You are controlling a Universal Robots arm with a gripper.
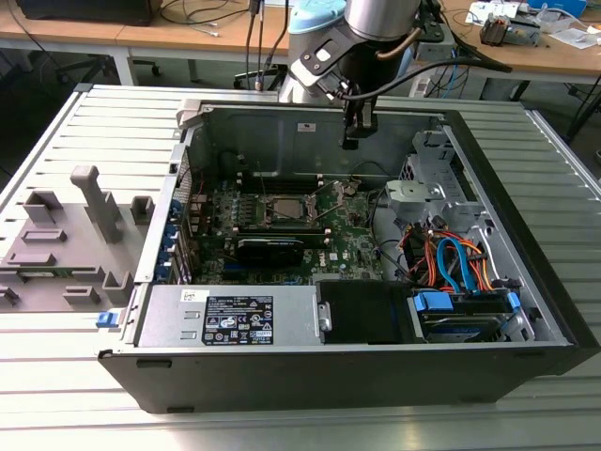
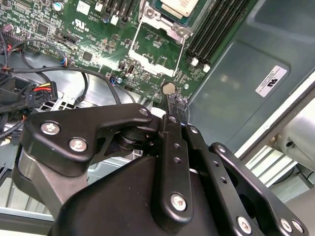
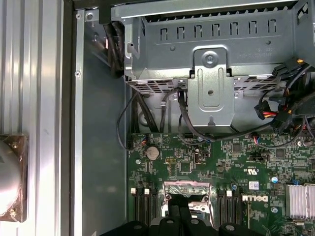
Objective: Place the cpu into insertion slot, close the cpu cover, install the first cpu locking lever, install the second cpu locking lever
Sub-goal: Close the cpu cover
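Silvery cpu is sitting in the insertion slot on the green board; gripper is hovering above the coin battery nearby, jaws pressed together, gripping nothing.

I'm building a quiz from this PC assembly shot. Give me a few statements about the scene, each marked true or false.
1. The computer case is open, with its green board exposed. True.
2. The end effector rests on the insertion slot. False: it hangs above the board, toward the exterior view's right of the slot.
3. A round coin battery sits on the board. True.
4. The grey fixture stands at the exterior view's right of the case. False: it stands at the exterior view's left.
5. Inside the case lie blue and orange cables. True.
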